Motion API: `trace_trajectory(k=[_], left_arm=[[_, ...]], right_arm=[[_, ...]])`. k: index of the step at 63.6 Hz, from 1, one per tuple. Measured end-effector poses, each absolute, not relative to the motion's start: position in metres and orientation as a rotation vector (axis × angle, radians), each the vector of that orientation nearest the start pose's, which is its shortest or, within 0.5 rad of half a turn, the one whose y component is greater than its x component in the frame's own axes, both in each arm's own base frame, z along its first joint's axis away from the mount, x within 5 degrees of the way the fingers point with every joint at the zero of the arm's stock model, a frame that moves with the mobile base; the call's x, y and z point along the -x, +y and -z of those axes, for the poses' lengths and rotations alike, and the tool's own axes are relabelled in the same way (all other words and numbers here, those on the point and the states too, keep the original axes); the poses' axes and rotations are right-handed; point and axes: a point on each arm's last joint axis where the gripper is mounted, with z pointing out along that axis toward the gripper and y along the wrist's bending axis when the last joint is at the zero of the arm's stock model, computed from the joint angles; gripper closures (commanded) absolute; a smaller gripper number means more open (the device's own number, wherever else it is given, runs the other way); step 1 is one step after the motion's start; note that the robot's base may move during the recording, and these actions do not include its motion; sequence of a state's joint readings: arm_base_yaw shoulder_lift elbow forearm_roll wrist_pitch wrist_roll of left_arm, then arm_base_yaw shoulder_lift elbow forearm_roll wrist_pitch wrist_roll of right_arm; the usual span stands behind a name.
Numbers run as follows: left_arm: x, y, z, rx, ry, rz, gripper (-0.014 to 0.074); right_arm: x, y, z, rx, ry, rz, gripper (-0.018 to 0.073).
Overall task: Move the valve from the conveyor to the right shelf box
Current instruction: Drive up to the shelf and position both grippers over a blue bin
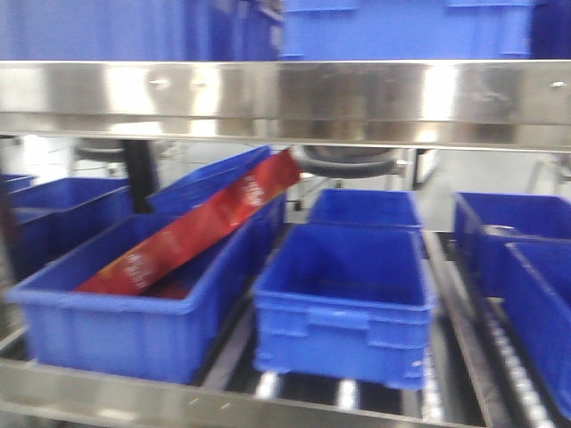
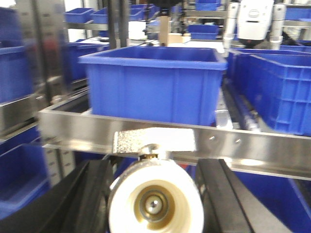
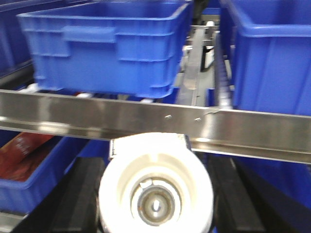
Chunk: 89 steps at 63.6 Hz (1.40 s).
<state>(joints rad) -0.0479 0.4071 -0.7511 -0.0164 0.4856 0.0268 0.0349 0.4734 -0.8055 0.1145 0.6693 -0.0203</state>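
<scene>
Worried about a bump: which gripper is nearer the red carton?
Probably left: the carton lies below-left of the right gripper; the left gripper has it just ahead, behind the valve.

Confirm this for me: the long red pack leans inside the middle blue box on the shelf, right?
Not quite. The red pack leans inside the left box on the shelf, not the middle box, which looks empty. The front-facing view shows this.

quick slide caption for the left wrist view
Left pincer holds a white-capped valve before the steel shelf rail, blue bin beyond.
</scene>
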Motion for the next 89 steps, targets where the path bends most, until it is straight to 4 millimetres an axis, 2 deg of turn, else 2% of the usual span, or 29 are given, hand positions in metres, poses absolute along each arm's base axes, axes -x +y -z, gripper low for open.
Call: trace_trajectory(k=[89], left_arm=[[-0.0653, -0.0038, -0.3900, -0.055, 1.624, 0.034, 0.0707]], right_arm=[[-0.0741, 0.0090, -0.3860, 0.019, 1.819, -0.138, 0.0721]])
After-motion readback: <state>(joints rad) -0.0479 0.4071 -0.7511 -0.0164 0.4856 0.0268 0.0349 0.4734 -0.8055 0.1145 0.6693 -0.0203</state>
